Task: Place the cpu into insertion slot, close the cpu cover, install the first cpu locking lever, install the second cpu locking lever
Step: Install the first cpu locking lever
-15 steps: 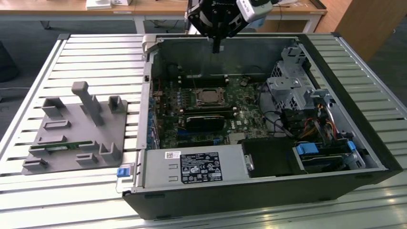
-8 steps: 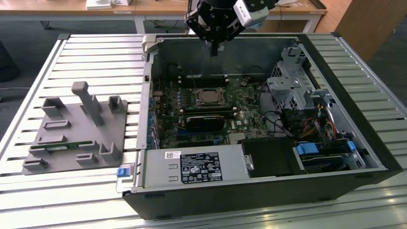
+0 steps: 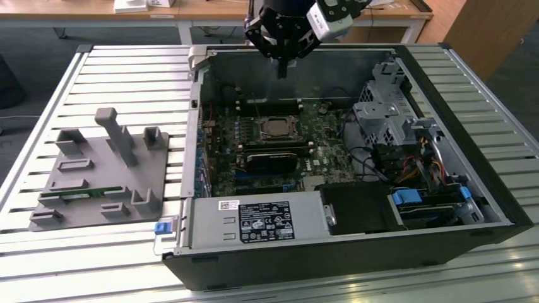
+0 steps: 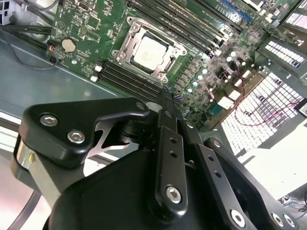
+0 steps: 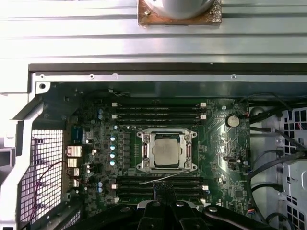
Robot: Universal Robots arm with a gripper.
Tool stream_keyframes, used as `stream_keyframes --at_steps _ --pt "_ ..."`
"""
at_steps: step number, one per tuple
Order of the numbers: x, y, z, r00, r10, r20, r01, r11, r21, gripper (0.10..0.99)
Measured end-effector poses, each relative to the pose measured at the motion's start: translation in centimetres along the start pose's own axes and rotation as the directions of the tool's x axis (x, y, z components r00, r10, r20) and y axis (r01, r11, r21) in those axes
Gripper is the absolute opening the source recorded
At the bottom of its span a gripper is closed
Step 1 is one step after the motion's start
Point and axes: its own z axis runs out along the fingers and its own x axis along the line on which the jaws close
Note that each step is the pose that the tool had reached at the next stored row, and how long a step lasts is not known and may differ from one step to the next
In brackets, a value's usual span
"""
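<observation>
Case: one open computer case [image 3: 337, 265] on slatted table [image 3: 126, 69], one green motherboard [image 5: 216, 143] inside.
Cpu: one cpu [image 5: 166, 150], lying flat in insertion slot [image 5: 140, 167] on the motherboard.
Cover: cpu cover [image 5: 166, 135] down flat, framing the cpu.
Hand: hand [image 3: 282, 69] above the open case, fingers pressed together, nothing between them, well apart from cpu.
Fixture: one grey fixture [image 3: 101, 170] on table, at exterior view's left of case.

Slatted metal table [image 3: 126, 76], wooden desk [image 3: 211, 11] behind, dark grey floor [image 3: 34, 44], wooden panel [image 3: 488, 31] at the exterior view's right
</observation>
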Motion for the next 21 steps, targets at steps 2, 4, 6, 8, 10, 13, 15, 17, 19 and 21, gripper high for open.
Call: stream_keyframes --at_steps 2,4,6,8,10,13,15,17,19,21 --pt "0.06 -0.02 0.15 1.0 0.0 0.0 0.0 1.0 0.0 0.106" --pt "0.12 -0.06 0.61 1.0 0.0 0.0 0.0 1.0 0.0 0.106" --pt "0.13 -0.07 0.76 1.0 0.0 0.0 0.0 1.0 0.0 0.106" --pt "0.13 -0.08 0.87 1.0 0.0 0.0 0.0 1.0 0.0 0.106" --pt "0.13 -0.09 0.95 1.0 0.0 -0.0001 0.0 1.0 0.0 0.106" --pt "0.12 -0.1 1.08 1.0 0.0 -0.0001 0.0 1.0 0.0 0.106" --pt "0.12 -0.11 1.17 1.0 0.0 0.0 0.0 1.0 0.0 0.106" --pt "0.12 -0.11 1.25 1.0 0.0 0.0 0.0 1.0 0.0 0.106" --pt "0.12 -0.12 1.32 1.0 0.0 0.0 0.0 1.0 0.0 0.106" --pt "0.12 -0.12 1.38 1.0 0.0 0.0 0.0 1.0 0.0 0.106"
